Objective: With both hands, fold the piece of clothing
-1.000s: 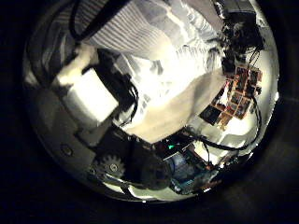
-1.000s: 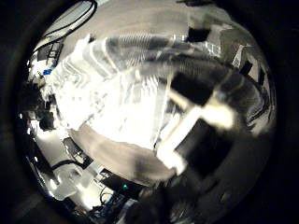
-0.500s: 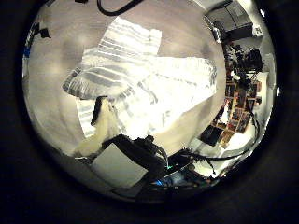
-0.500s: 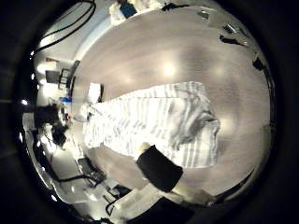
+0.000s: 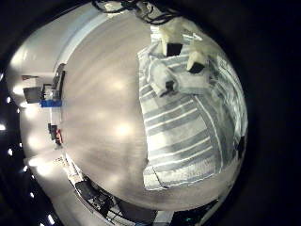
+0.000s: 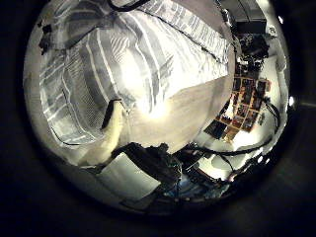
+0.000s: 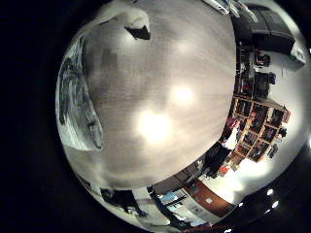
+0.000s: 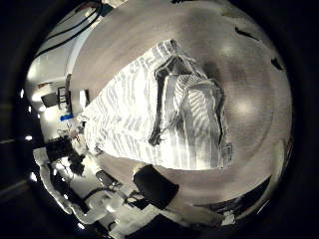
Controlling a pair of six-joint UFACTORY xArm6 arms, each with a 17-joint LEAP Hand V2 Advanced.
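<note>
From the left hand's little-finger side, the striped cloth garment [image 5: 183, 127] lies spread on the wood-grain tabletop [image 5: 94, 113]. Taking its bunched end as twelve o'clock, the flat, smooth end sits at six. The left hand [image 5: 181, 47] reaches over that bunched end with fingers [image 5: 198, 62] stretched out. Their tips are at the cloth and no fabric is gathered between them, so they look released rather than clenched.

From the same hand's thumb side, the garment [image 6: 138, 69] fills much of the view, so the palm is close above it. A pale thumb [image 6: 113, 133] lies extended along the cloth's border.

From the right hand's little-finger side, bare tabletop [image 7: 155, 107] dominates and only a sliver of the garment [image 7: 78, 97] shows at the rim, so this palm is well apart from the cloth.

From the right thumb side, the whole garment [image 8: 159, 115] is seen with one part already doubled over along its middle. A dark piece of the right hand [image 8: 159, 185] holds no cloth. Whether its fingers are curled cannot be told.

The fold appears partly made. The next move likely calls for both hands to take hold along one edge together and carry it across evenly.

No brand, label or writing can be read anywhere.
</note>
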